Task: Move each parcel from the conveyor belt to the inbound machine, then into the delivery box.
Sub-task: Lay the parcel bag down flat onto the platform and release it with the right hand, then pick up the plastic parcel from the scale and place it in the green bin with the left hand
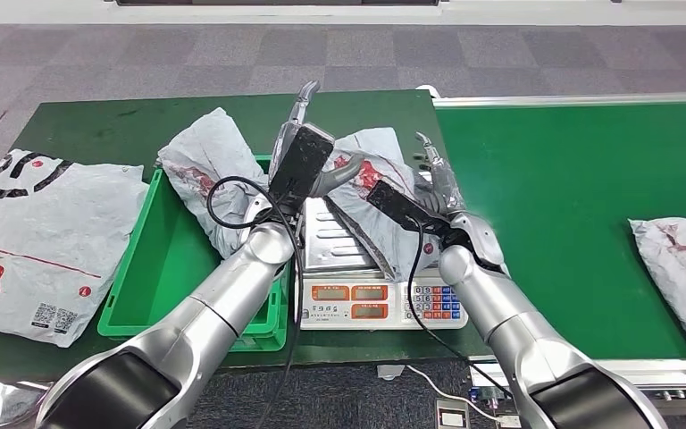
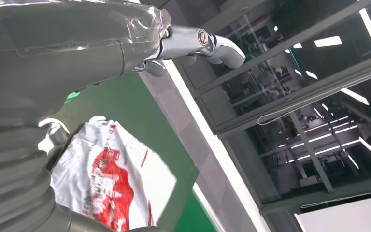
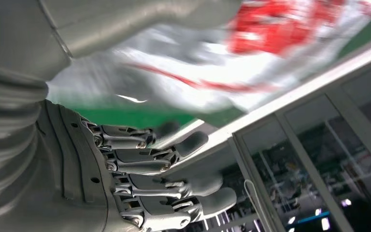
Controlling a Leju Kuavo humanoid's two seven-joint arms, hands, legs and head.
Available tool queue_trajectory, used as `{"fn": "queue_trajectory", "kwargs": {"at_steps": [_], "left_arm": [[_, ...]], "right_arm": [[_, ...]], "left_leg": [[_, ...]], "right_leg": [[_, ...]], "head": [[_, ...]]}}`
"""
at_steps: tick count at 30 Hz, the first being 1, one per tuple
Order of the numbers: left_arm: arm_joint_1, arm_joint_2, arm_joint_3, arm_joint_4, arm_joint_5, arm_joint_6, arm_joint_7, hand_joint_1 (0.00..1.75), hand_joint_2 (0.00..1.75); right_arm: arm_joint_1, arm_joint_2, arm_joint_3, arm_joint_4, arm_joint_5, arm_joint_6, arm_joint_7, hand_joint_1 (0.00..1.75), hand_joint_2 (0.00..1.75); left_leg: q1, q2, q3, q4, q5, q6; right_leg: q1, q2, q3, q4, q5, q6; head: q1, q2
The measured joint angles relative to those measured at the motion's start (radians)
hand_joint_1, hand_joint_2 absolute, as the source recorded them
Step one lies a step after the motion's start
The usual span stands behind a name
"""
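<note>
1. Two hands of mine are up over the scale (image 1: 357,268), and neither has a grip: my left hand (image 1: 299,147) has its fingers spread with nothing in them, and my right hand (image 1: 436,183) is likewise spread, fingers loosely extended in the right wrist view (image 3: 174,181)
2. Just past the scale's display, the parcel (image 1: 380,192) I am working on lies slumped over the steel pan, between my two hands. I judge it could slide off the far or right edge, since the slack bag overhangs the pan
3. Left of that sits the green bin (image 1: 156,268), with a second parcel (image 1: 210,170) draped over its far rim. My left arm could snag it when I swing across, and knock it out onto the table
4. The black cable (image 1: 232,201) looped by my left wrist might catch on the bin's corner
5. Well off to the left lies a big flat bag (image 1: 40,237); far right, on the belt (image 1: 545,197), another parcel (image 1: 683,264) waits
6. If I close only one hand, the soft film may slip through; the right wrist view is blurred, so contact there is unclear
</note>
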Motion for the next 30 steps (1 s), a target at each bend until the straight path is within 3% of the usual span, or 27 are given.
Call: {"fn": "queue_trajectory", "kwargs": {"at_steps": [3,8,11,20,27,30], "left_arm": [[-0.003,0.000,-0.006,0.005,-0.005,0.001,0.002,0.00,1.75],[-0.024,-0.009,-0.026,0.020,-0.016,-0.006,0.024,0.00,1.75],[-0.045,-0.024,-0.057,0.030,-0.017,0.001,0.057,0.00,1.75],[-0.068,-0.042,-0.279,0.042,0.056,0.037,0.166,0.00,1.75],[-0.074,-0.044,-0.432,0.060,0.021,-0.038,0.258,0.00,1.75],[-0.072,-0.046,-0.525,0.061,0.026,-0.053,0.301,0.00,1.75]], "right_arm": [[0.015,-0.009,-0.019,-0.035,-0.031,-0.012,0.001,0.00,1.75],[0.029,-0.058,-0.057,-0.090,-0.092,0.083,0.022,0.00,1.75],[0.037,-0.089,-0.090,-0.108,-0.128,0.076,-0.003,0.00,1.75],[0.098,-0.119,-0.236,-0.177,-0.140,0.028,-0.039,0.00,1.75],[0.110,-0.150,-0.327,-0.202,-0.082,-0.068,-0.010,0.00,1.75],[0.105,-0.182,-0.386,-0.172,-0.102,-0.110,-0.052,0.00,1.75]], "left_leg": [[0.000,0.000,0.000,0.000,0.000,0.000],[0.000,0.000,0.000,0.000,0.000,0.000],[-0.001,-0.001,0.000,0.001,0.000,0.000],[-0.001,0.000,0.000,0.001,-0.001,0.001],[-0.001,0.000,0.000,0.001,-0.001,0.001],[-0.002,-0.001,0.000,0.001,-0.001,0.001]], "right_leg": [[0.000,0.000,0.000,0.000,0.000,0.000],[0.000,0.000,0.000,0.000,0.000,0.000],[-0.001,-0.001,0.000,-0.001,0.000,0.000],[-0.001,0.000,0.000,-0.001,0.000,0.000],[-0.001,0.000,0.000,-0.001,0.000,0.001],[-0.002,-0.002,0.000,-0.001,0.000,0.001]], "head": [[0.000,0.000],[0.000,0.000],[0.000,0.000],[0.000,0.000],[0.000,0.000],[0.000,0.000]]}}
